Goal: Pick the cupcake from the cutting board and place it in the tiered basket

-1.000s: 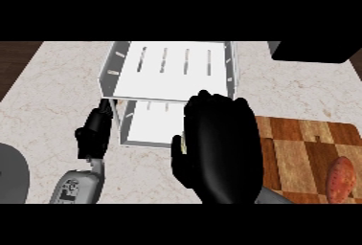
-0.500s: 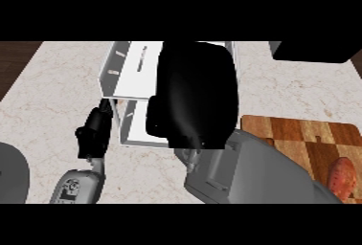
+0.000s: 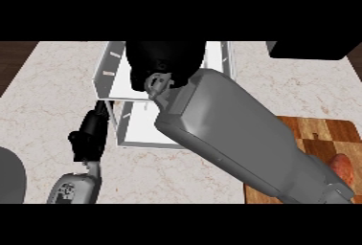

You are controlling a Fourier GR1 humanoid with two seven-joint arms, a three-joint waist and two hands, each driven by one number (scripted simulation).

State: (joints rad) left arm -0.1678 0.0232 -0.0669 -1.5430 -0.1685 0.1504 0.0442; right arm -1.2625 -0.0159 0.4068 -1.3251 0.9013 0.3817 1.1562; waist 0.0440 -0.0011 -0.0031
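The white tiered basket (image 3: 117, 86) stands at the counter's middle back. My right forearm (image 3: 240, 139) reaches diagonally across it, and my right hand (image 3: 166, 57) hangs over the upper tier, seen from its back. No cupcake shows anywhere; whatever lies under the hand is hidden. The wooden cutting board (image 3: 318, 134) lies at the right, partly under the forearm. My left hand (image 3: 88, 136) rests open just left of the basket's lower tier, fingers pointing away.
A reddish object (image 3: 344, 167) sits on the cutting board at the right edge. A black block (image 3: 311, 50) stands at the back right. A dark grey round shape (image 3: 8, 177) shows at the lower left.
My right arm has stretched forward from in front of the basket until the hand is above its upper tier. The left hand has stayed where it was.
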